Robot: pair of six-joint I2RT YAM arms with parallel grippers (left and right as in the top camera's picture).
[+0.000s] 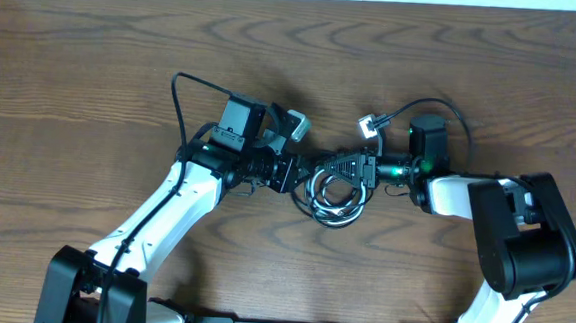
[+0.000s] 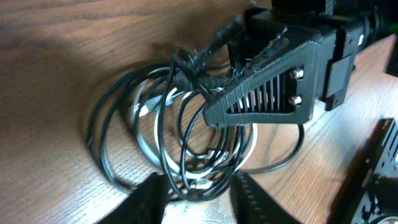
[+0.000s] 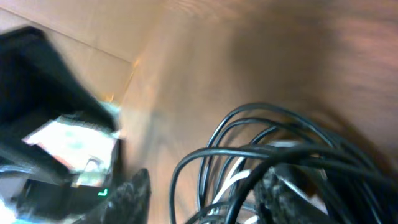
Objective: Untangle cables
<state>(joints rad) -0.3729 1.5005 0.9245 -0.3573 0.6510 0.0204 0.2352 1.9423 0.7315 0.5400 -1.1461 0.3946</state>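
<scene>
Wooden tabletop point(image 1: 94, 59) carries one loose coil of cables point(image 1: 334, 196), lying at the middle between the two arms, whose hands meet over it from either side. The left hand point(image 2: 199, 198) is spread, its two fingers point(image 2: 151, 198) standing apart at the near edge of the coil with a few loops running through the gap between them; whether they touch the cords cannot be told. The right hand point(image 2: 189, 59) reaches in from the opposite side and has a bunch of cords between its half-open fingers, so that several loops rise off the wood to that point and hang down from it. Its own wrist view is blurred and shows dark strands and a white one crossing between its two fingers. In the coil there is one white cord point(image 2: 148, 149), winding among the black cords point(image 2: 102, 118); these number at least three, but they overlap too much for an exact count.
</scene>
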